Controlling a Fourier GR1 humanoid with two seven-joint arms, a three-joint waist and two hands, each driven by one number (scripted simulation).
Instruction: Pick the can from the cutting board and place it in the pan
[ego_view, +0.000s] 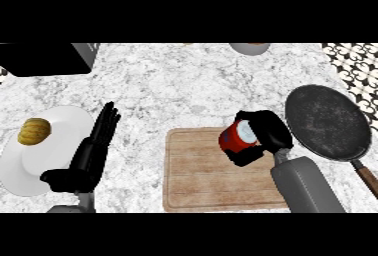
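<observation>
A red can (238, 137) with a pale lid is held tilted over the upper right corner of the wooden cutting board (207, 175). My right hand (267, 134) is curled round it, thumb below and fingers over the top. The dark round pan (327, 121) lies just to the right of the hand, its brown handle (367, 176) pointing toward the lower right. My left hand (92, 150) rests open at the left, fingers straight and pointing up, beside the white plate.
A white plate (29, 165) at the left carries a small yellow-brown bun (35, 131). A black appliance (46, 57) stands at the back left. A grey bowl (249, 47) shows at the back edge. Patterned floor lies past the counter's right edge.
</observation>
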